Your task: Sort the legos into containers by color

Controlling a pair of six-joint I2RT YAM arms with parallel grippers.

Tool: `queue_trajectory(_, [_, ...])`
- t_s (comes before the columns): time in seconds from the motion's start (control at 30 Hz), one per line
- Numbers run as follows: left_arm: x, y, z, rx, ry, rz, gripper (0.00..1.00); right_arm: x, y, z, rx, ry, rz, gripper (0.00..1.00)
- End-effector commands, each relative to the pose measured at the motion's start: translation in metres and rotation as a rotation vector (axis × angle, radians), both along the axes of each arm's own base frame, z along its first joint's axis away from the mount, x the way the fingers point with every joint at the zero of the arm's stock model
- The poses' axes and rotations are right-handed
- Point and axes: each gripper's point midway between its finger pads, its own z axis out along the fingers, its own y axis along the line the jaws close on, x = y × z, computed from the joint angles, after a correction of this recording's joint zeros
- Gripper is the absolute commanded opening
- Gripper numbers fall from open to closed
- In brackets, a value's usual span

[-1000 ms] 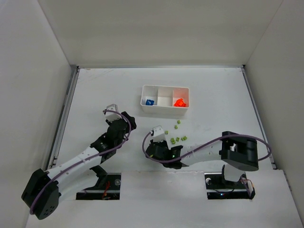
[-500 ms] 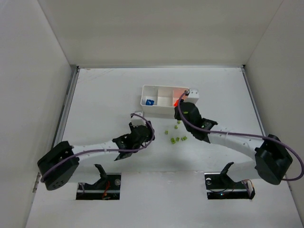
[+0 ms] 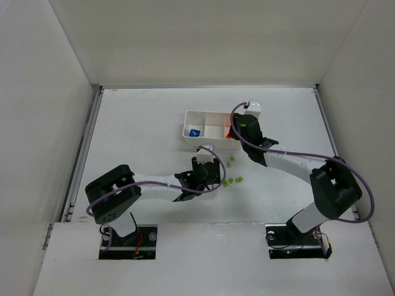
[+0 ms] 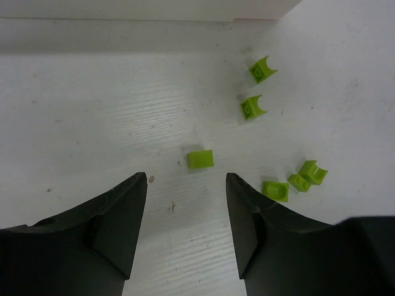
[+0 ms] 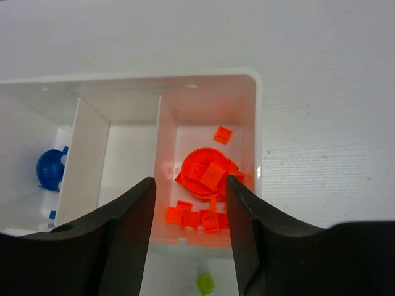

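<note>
The tray (image 5: pixel 256 123) holds orange-red legos (image 5: pixel 207 185) and blue legos (image 5: pixel 48 169) in its end compartments; yellow-green legos (image 4: pixel 200 159) lie unsorted on the desk (image 4: pixel 92 111), left pincer (image 4: pixel 185 179) and right pincer (image 5: pixel 190 180) both released.

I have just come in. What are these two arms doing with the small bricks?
Two robot arms are sorting small bricks by color into a white tray with three compartments. The right fingers are open above the right compartment, which holds the orange bricks; a blue piece lies in the left one. The left fingers are open over the table, with one green brick lying between them, not gripped. Several more green bricks lie loose beside it.
</note>
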Motion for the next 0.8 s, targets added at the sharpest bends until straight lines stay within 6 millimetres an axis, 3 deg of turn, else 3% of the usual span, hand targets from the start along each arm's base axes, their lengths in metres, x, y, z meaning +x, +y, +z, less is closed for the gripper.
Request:
queue_trajectory(0.0, [0.01,-0.022,0.018,-0.025,-0.048,-0.014,0.5,-0.002,0.002,0.054,0.074,-0.133,0.009,0.55])
queue_trajectory(0.13, [0.014,-0.031,0.01,0.005,-0.046,-0.019,0.48,-0.038,-0.006,0.041,0.12,-0.118,0.008,0.46])
queue_trajectory(0.27, [0.017,-0.036,-0.002,0.053,-0.027,-0.027,0.43,-0.079,-0.022,0.002,0.194,-0.038,-0.023,0.43])
queue_trajectory(0.43, [0.02,-0.033,-0.015,0.105,-0.008,-0.012,0.4,-0.118,-0.038,-0.04,0.231,0.081,-0.067,0.55])
queue_trajectory(0.6, [0.025,-0.031,-0.023,0.131,0.0,0.0,0.29,-0.147,-0.039,-0.07,0.201,0.2,-0.069,0.57])
queue_trajectory(0.7, [0.026,-0.031,-0.018,0.122,-0.005,0.001,0.17,-0.165,-0.033,-0.089,0.173,0.292,-0.051,0.58])
queue_trajectory(0.77, [0.026,-0.029,-0.007,0.102,-0.02,0.002,0.14,-0.173,-0.026,-0.096,0.154,0.313,-0.027,0.58])
